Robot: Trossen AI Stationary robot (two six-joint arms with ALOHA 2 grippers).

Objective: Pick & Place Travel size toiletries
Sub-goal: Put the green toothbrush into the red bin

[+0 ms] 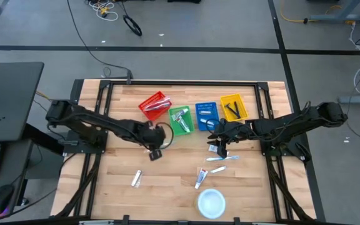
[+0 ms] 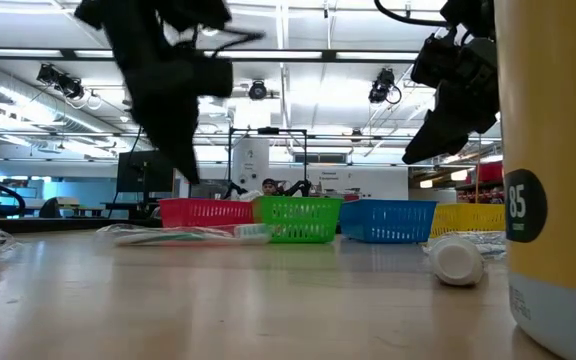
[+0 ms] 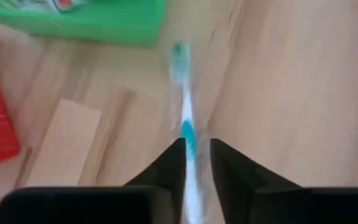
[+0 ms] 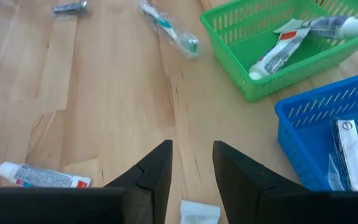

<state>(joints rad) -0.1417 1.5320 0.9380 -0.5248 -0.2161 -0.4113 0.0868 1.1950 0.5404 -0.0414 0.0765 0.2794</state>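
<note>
I am looking down on a pale wooden table [image 1: 167, 187] standing on a grey floor, with a lit workshop beyond it in the low view. The toiletries are scattered. A toothbrush [image 3: 183, 118] with a green head lies on the wood just near of the green basket [image 1: 181, 120], and in the left wrist view its handle runs between the left gripper [image 3: 196, 163] fingers, which stand slightly parted around it; I cannot tell whether they are squeezing it or have let go. Two white tubes [image 4: 303, 38] lie inside the green basket, and a wrapped item [image 4: 348, 149] lies in the blue basket [image 1: 206, 116]. On the near part of the table lie a tube [image 1: 200, 178] with red marks, a pale toothbrush [image 1: 217, 169] just beside it, and a small packet [image 1: 136, 179] further left. The right gripper [image 4: 191, 163] hangs over the wood just near of the blue basket, fingers apart and gripping nothing. A red basket [image 1: 154, 105] sits far left in the row, a yellow basket [image 1: 233, 107] far right. A round white disc [image 1: 211, 202] rests near the front edge.
</note>
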